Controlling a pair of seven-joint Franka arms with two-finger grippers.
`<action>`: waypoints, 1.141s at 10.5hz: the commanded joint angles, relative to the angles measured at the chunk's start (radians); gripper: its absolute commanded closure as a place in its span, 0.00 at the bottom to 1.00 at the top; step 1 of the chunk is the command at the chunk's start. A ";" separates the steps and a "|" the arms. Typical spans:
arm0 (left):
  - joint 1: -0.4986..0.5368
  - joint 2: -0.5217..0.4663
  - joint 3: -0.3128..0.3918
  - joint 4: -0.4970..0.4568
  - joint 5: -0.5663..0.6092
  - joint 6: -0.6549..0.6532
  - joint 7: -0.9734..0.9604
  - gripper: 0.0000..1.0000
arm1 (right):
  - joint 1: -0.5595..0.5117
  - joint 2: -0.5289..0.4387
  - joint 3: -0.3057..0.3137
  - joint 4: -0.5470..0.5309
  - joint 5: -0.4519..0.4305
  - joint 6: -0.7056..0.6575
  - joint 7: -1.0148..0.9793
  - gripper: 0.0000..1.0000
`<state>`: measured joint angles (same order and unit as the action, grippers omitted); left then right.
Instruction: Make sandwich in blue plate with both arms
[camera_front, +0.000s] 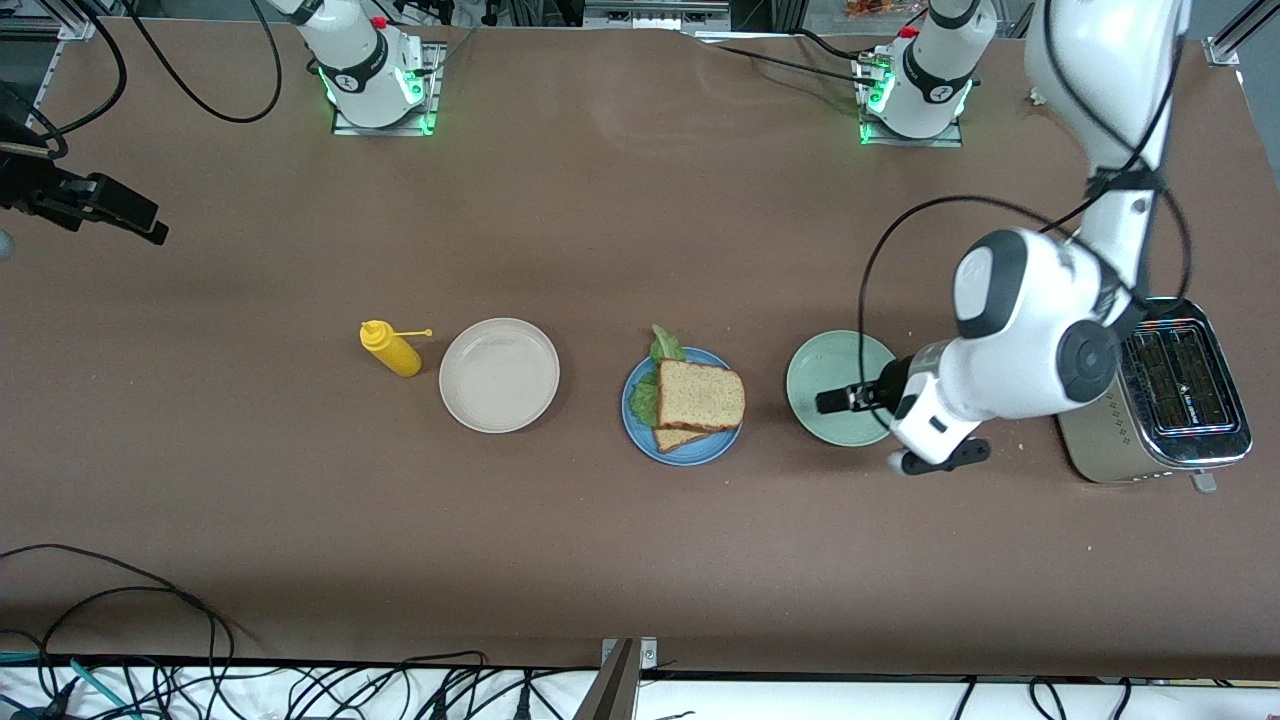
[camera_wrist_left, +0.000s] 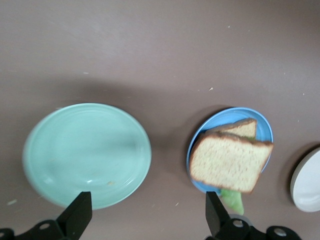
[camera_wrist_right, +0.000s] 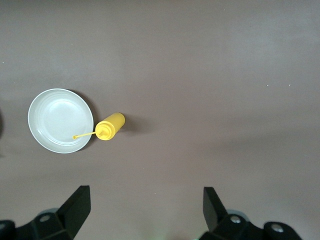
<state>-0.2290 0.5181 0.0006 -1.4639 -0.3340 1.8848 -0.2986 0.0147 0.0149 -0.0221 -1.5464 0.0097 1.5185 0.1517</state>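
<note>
Resting on the blue plate, the sandwich (assembled) lies beside spread left fingers.

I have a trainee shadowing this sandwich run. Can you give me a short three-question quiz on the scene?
1. True or false: the top toast slice sits square on the lower one.
2. Which plate is the left gripper over? A beige B blue C pale green
3. What lies beside the beige plate, toward the right arm's end of the table?

Key
1. False: it sits askew on the blue plate.
2. C, the pale green plate.
3. The yellow squeeze bottle.
</note>
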 joint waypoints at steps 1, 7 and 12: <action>0.060 -0.178 -0.002 -0.061 0.136 -0.049 0.001 0.00 | -0.005 0.008 0.002 0.028 0.010 -0.024 0.006 0.00; 0.131 -0.487 -0.001 -0.142 0.326 -0.221 -0.001 0.00 | -0.007 0.008 0.002 0.028 0.010 -0.023 0.006 0.00; 0.223 -0.558 -0.025 -0.131 0.331 -0.355 -0.004 0.00 | -0.007 0.010 0.002 0.028 0.018 -0.017 0.017 0.00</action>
<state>-0.0483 -0.0194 0.0053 -1.5681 -0.0361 1.5439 -0.3005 0.0141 0.0175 -0.0227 -1.5425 0.0097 1.5160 0.1532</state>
